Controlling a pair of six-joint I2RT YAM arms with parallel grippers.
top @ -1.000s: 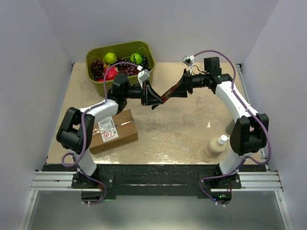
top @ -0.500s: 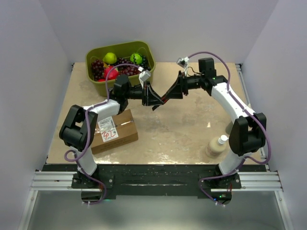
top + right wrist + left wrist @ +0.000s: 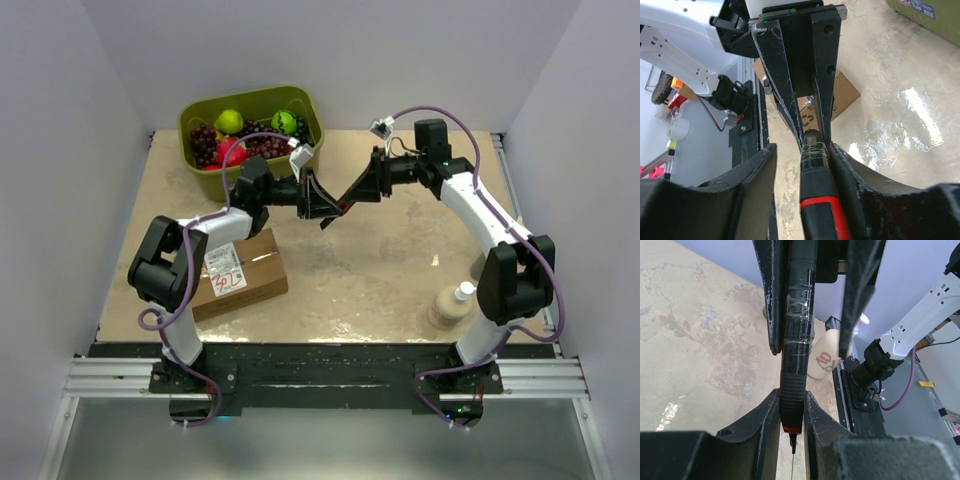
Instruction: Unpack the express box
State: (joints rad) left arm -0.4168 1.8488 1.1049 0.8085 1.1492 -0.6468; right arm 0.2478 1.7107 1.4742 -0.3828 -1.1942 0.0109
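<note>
Clamping a black, red-tipped, taped tool (image 3: 797,340) in our left gripper (image 3: 791,405), we are straddling it with our right gripper (image 3: 801,149), jaws parted.

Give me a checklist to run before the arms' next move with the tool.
1. Grip of left jaws on black-and-red taped pen-shaped tool: ok.
2. Straddle of tool by right jaws: ok.
3. Closure of right jaws on tool: not ok, gap shows.
4. State of brown cardboard express box: lying flat, flaps shut, ok.
5. Clearance of cream plastic bottle from box: ok.
6. Box tape cut: cannot tell.
</note>
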